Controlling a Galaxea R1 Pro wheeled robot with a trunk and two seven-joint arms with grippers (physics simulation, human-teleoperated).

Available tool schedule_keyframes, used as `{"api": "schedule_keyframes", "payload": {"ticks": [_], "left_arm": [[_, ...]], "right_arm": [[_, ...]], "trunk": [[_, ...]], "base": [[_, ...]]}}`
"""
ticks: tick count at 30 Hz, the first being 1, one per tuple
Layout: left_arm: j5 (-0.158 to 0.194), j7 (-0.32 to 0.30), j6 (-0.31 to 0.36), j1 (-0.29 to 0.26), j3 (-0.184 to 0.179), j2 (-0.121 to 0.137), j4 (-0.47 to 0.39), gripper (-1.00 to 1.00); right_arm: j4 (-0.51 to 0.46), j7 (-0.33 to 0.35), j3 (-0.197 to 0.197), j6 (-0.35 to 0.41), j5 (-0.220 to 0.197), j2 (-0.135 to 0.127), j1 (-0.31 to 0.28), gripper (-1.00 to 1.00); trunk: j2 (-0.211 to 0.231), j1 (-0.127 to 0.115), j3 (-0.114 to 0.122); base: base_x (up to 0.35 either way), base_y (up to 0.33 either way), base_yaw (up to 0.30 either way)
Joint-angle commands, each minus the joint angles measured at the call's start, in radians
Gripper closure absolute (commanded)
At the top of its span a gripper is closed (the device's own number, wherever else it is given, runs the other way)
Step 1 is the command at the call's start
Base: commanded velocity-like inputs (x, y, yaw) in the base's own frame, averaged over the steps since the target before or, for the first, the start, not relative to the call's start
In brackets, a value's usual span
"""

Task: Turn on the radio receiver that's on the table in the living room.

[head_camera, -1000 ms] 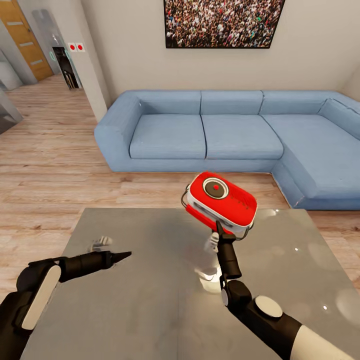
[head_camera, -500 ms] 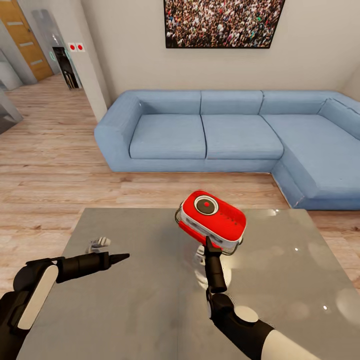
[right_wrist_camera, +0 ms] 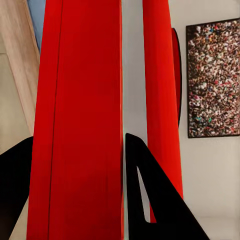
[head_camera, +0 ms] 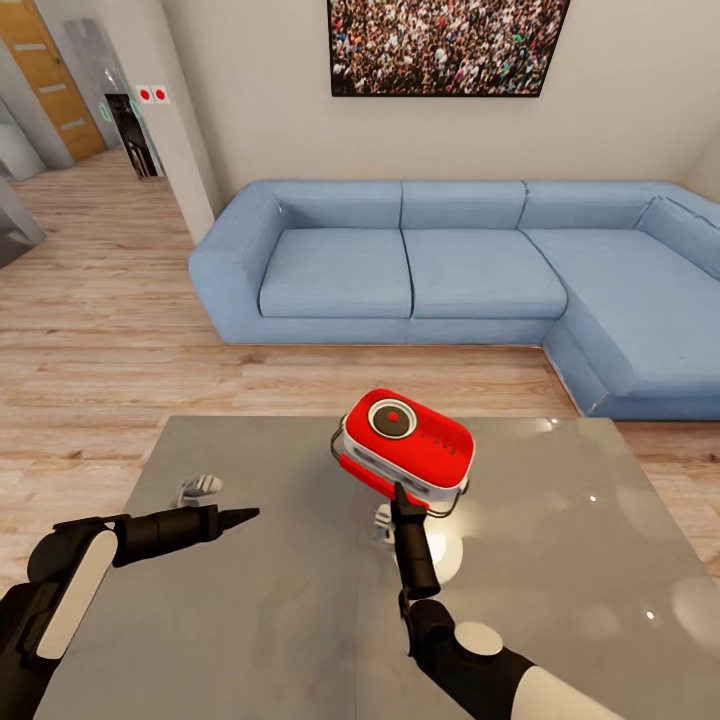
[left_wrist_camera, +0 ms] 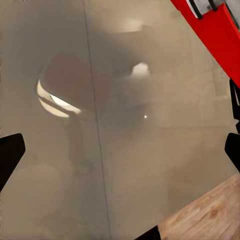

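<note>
The red radio receiver [head_camera: 405, 448] hangs tilted a little above the grey table [head_camera: 250, 620], its round dark speaker face turned up. My right gripper [head_camera: 398, 495] comes up from below and is shut on the radio's carrying handle. In the right wrist view the radio's red handle [right_wrist_camera: 75, 120] sits between the two black fingers [right_wrist_camera: 150, 200]. My left gripper [head_camera: 240, 516] hovers low over the table's left part, apart from the radio, and is open. In the left wrist view a corner of the radio [left_wrist_camera: 220, 35] shows above the reflective tabletop [left_wrist_camera: 125, 150].
A blue L-shaped sofa [head_camera: 450, 270] stands beyond the table across a strip of wood floor [head_camera: 100, 330]. A framed crowd picture [head_camera: 445, 45] hangs on the beige wall. A hallway with a wooden door [head_camera: 45, 80] opens at the far left.
My right arm has carried the radio to the left and a little lower, closer to the table's middle. The left arm has barely moved.
</note>
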Motion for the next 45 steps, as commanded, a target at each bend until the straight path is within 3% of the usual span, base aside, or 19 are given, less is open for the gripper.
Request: {"api": "schedule_keyframes", "payload": {"ticks": [1, 8, 10, 12, 17, 19, 21, 24, 33, 38, 45], "left_arm": [[0.000, -0.001, -0.003, 0.000, 0.000, 0.000, 0.001, -1.00], [0.007, -0.005, -0.003, 0.000, 0.000, 0.000, 0.001, -1.00], [0.010, -0.006, -0.001, 0.000, 0.000, -0.001, 0.001, -1.00], [0.011, -0.004, 0.001, 0.000, 0.000, -0.001, 0.000, -1.00], [0.013, -0.004, 0.003, -0.012, 0.000, -0.002, -0.003, -1.00], [0.013, -0.004, 0.004, -0.017, 0.000, -0.004, -0.004, -1.00], [0.015, -0.004, 0.005, -0.021, 0.000, -0.007, -0.005, -1.00], [0.021, -0.003, 0.005, -0.023, 0.000, -0.015, -0.006, -1.00], [0.105, -0.003, 0.015, -0.049, -0.001, -0.033, -0.010, -1.00], [0.126, 0.000, 0.019, -0.069, -0.003, -0.077, -0.010, -1.00], [0.125, 0.002, 0.022, -0.107, -0.009, -0.137, -0.009, -1.00]], "right_arm": [[-0.001, -0.001, 0.001, 0.004, 0.005, 0.001, 0.000, 1.00], [0.021, 0.000, 0.004, 0.004, 0.003, 0.003, 0.000, 1.00], [0.071, -0.012, 0.009, 0.004, 0.006, 0.010, 0.001, 1.00], [0.129, -0.070, 0.012, 0.004, 0.009, 0.035, 0.002, 1.00], [0.224, -0.175, 0.017, -0.002, 0.011, 0.052, 0.002, 1.00], [0.255, -0.196, 0.035, -0.012, 0.012, 0.055, 0.002, 1.00], [0.285, -0.209, 0.089, -0.027, 0.011, 0.057, 0.003, 1.00], [0.301, -0.216, 0.127, -0.034, 0.011, 0.063, 0.009, 1.00], [0.318, -0.219, 0.157, -0.039, 0.012, 0.069, 0.046, 1.00], [0.318, -0.219, 0.158, -0.043, 0.013, 0.069, 0.058, 1.00], [0.317, -0.219, 0.169, -0.050, 0.014, 0.068, 0.060, 1.00]], "trunk": [[0.000, 0.000, 0.000], [0.000, 0.000, 0.000], [0.000, 0.000, 0.000], [0.000, 0.000, 0.000], [0.000, 0.000, 0.000], [0.000, 0.000, 0.000], [0.000, 0.000, 0.000], [0.000, 0.000, 0.000], [0.000, 0.000, 0.000], [0.000, 0.000, 0.000], [0.000, 0.000, 0.000]], "base": [[0.000, 0.000, 0.000], [0.000, 0.000, 0.000], [0.000, 0.000, 0.000], [0.000, 0.000, 0.000], [0.000, 0.000, 0.000], [0.000, 0.000, 0.000], [0.000, 0.000, 0.000], [0.000, 0.000, 0.000], [0.000, 0.000, 0.000], [0.000, 0.000, 0.000], [0.000, 0.000, 0.000]]}}
